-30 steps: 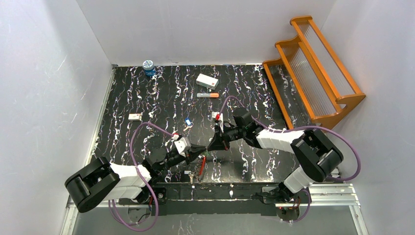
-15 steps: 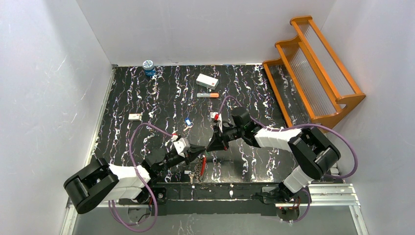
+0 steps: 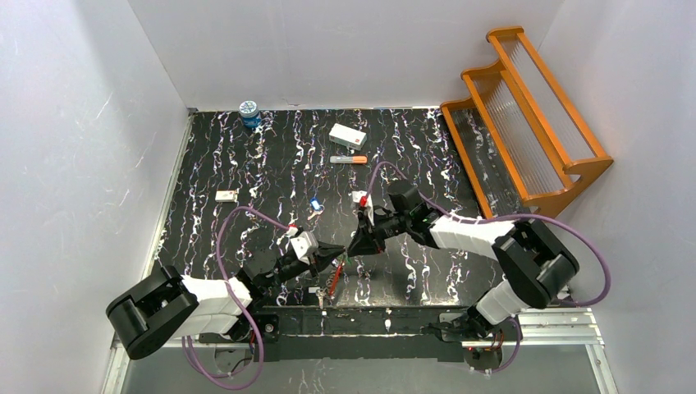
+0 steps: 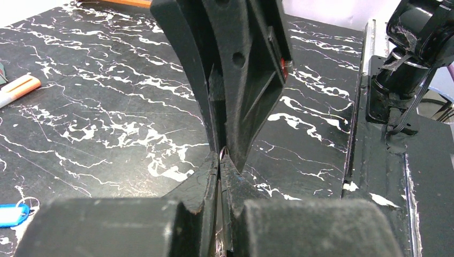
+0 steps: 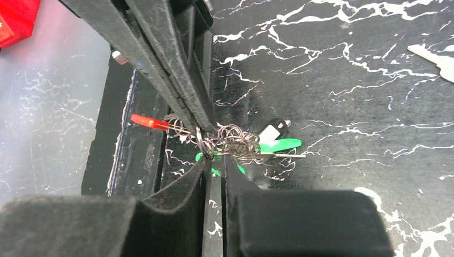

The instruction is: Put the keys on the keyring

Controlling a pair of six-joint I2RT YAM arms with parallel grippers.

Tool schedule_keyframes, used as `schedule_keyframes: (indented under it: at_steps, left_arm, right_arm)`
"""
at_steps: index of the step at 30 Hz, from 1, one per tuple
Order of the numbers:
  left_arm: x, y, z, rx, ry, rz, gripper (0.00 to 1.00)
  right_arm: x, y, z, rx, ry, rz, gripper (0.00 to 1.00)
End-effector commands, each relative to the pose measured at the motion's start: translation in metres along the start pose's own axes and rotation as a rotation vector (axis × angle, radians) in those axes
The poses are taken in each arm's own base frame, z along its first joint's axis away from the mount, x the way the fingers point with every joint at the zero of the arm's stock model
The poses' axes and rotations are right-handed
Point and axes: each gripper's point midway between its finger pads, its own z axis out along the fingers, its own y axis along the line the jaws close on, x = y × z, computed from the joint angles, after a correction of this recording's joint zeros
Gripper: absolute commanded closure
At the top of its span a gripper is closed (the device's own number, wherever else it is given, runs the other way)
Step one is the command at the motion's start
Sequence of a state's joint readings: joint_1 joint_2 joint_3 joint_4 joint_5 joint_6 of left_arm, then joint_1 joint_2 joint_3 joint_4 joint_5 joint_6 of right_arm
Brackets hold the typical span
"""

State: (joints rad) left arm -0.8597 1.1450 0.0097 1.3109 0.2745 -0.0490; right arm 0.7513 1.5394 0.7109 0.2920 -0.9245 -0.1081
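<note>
My left jaws pinched shut on the keyring [image 5: 231,143].
Light, springy, slippery; I'd grab it clear of keys [image 5: 281,144].

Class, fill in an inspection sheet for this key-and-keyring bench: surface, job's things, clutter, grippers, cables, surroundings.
Surface: black marbled table, white veining.
Job's things: keyring pinched by the left gripper, green-headed key against it; blue-headed key lies apart.
Clutter: marker, white box, blue-lidded jar, white tag.
Grippers: left gripper shut on keyring, right gripper slightly open, tips meeting.
Cables: purple cables loop over the table, off the keyring.
Surroundings: orange rack, white walls.
</note>
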Motion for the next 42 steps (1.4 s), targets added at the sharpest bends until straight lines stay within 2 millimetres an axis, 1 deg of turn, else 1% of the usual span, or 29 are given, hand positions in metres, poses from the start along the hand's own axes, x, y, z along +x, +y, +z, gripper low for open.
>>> schedule_keyframes:
  at_steps: [1,3,5,11,14,15,16,17,19,21,22,28,30,32,33,35,37,42]
  left_arm:
    - [-0.019,-0.001,0.000,0.003,-0.073,0.021,1.00]
    - [-0.019,-0.001,0.000,0.002,-0.074,0.023,1.00]
    - [-0.020,-0.001,0.000,0.002,-0.076,0.022,1.00]
    - [-0.019,-0.001,0.000,0.001,-0.073,0.021,1.00]
    - [-0.019,-0.001,0.000,0.001,-0.072,0.020,1.00]
    - [-0.019,-0.001,0.000,0.001,-0.072,0.020,1.00]
    - [-0.019,-0.001,0.000,0.001,-0.074,0.020,1.00]
    - [-0.019,-0.001,0.000,0.001,-0.072,0.020,1.00]
    - [-0.019,-0.001,0.000,-0.001,-0.074,0.020,1.00]
    - [-0.020,-0.001,0.000,-0.001,-0.075,0.021,1.00]
    - [-0.019,-0.001,0.000,0.000,-0.075,0.020,1.00]
    - [-0.020,0.002,0.000,-0.011,-0.076,0.041,1.00]
    - [-0.020,0.005,0.000,-0.028,-0.075,0.050,0.94]
    - [-0.019,0.008,-0.001,-0.045,-0.072,0.059,0.80]
    - [-0.018,0.009,-0.001,-0.049,-0.067,0.060,0.76]
    - [-0.013,0.010,-0.002,-0.047,-0.048,0.087,0.69]
    - [-0.008,0.011,-0.002,-0.048,-0.022,0.097,0.66]
    - [0.003,0.013,0.002,-0.034,0.055,0.142,0.65]
  right_arm:
    - [-0.023,0.003,-0.010,0.066,-0.066,-0.124,0.74]
    - [-0.025,0.007,-0.013,0.070,-0.085,-0.149,0.64]
    - [-0.029,0.010,-0.014,0.066,-0.100,-0.168,0.59]
    - [-0.033,0.017,-0.012,0.012,-0.116,-0.181,0.55]
    - [-0.035,0.017,-0.010,0.003,-0.125,-0.175,0.55]
    - [-0.036,0.016,-0.010,0.003,-0.128,-0.174,0.56]
    - [-0.037,0.016,-0.009,0.001,-0.128,-0.170,0.60]
    - [-0.037,0.015,-0.009,-0.002,-0.126,-0.167,0.66]
    - [-0.037,0.013,-0.007,-0.004,-0.119,-0.157,0.84]
    - [-0.035,0.012,-0.005,-0.009,-0.110,-0.145,0.95]
    - [-0.035,0.012,-0.005,-0.010,-0.107,-0.143,0.99]
    - [-0.032,0.008,-0.010,0.034,-0.080,-0.155,0.99]
    - [-0.028,0.005,-0.012,0.063,-0.054,-0.159,0.99]
    - [-0.020,0.000,-0.015,0.097,-0.003,-0.135,0.99]
    - [-0.020,-0.002,-0.016,0.110,0.016,-0.133,0.99]
    - [-0.012,-0.007,-0.019,0.138,0.076,-0.108,0.99]
    - [-0.003,-0.011,-0.023,0.164,0.145,-0.079,0.99]
    - [0.015,-0.019,-0.030,0.224,0.284,-0.053,0.99]
